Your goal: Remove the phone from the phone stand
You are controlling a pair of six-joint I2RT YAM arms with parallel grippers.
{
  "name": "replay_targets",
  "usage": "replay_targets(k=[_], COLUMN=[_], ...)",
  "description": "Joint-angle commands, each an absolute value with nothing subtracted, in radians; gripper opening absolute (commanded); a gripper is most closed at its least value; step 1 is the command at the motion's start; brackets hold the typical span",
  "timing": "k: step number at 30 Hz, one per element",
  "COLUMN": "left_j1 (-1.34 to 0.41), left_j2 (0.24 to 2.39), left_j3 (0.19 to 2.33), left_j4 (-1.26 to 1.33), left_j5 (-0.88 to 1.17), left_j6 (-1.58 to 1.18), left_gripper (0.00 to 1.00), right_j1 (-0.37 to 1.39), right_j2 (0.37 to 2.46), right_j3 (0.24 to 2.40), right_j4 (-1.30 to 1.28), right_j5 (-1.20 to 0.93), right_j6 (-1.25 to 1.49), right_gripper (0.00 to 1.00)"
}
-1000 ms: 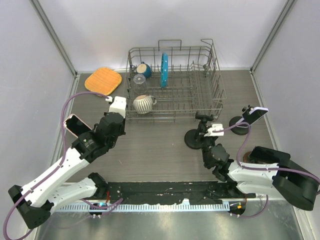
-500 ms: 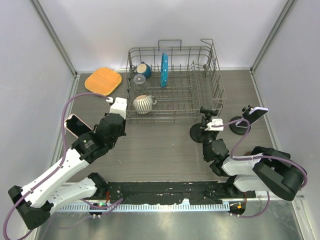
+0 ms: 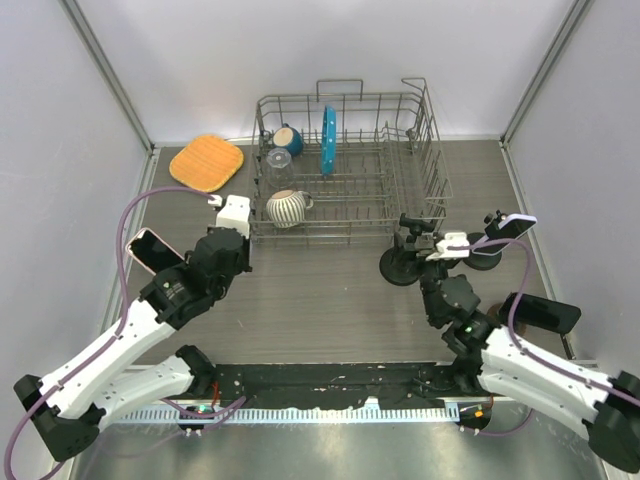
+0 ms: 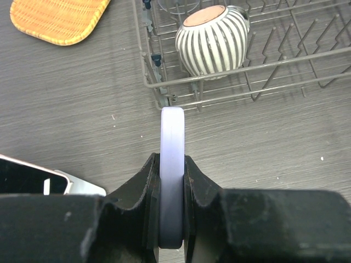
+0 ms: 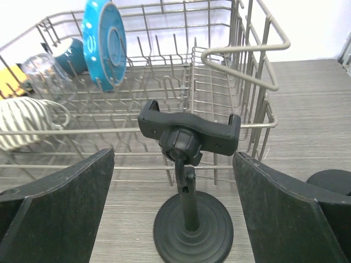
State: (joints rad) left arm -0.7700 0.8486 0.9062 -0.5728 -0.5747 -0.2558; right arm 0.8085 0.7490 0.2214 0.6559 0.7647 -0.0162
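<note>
The left tool (image 4: 171,164) pinches the phone (image 4: 172,137) edge-on between its fingers, over the counter (image 4: 82,115) and just short of the dish rack (image 4: 219,96) ahead. The right tool (image 5: 174,181) is spread wide, and the empty phone stand (image 5: 188,134) sits just beyond its fingers. As I judge it, the left tool should lower the phone flat onto bare counter beneath it, clear of the rack wire, and let go only once the phone rests.

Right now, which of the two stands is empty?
The left stand, in front of the rack: its clamp is bare. The right stand has a phone in it.
</note>
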Motion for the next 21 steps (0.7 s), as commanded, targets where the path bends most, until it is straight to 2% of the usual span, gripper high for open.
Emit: replay_targets(k=[1,6,10,14,21], left_j1=[-0.765,-0.765,-0.767,-0.767,-0.765], left_j2=[0.807,0.801,0.792,0.782,0.801], left_j3=[0.925,0.934,0.95,0.962,0.966], left_j4=[-0.474,-0.494,-0.534,-0.557,-0.594], left_j5=[-0.584,-0.565,-0.549,-0.525,-0.511], left_j6=[-0.31,-0.425,-0.552,-0.629,-0.837], left_gripper=[0.0,0.0,0.0,0.0,0.0], right_j1=[0.813,0.813,0.824,0.891,1.153], right_j2=[0.574,0.476,0.526,0.645,0.866], right_j3=[0.336,0.442,0.561,0.643,0.738], right_j4=[0.156,-0.127,-0.181,-0.169,-0.023], right_j5=[0.709,0.638,0.513,0.483,0.518], right_j6=[0.158,0.222,0.192,0.141,-0.03], right_gripper=[0.95,0.95,0.95,0.95,0.95])
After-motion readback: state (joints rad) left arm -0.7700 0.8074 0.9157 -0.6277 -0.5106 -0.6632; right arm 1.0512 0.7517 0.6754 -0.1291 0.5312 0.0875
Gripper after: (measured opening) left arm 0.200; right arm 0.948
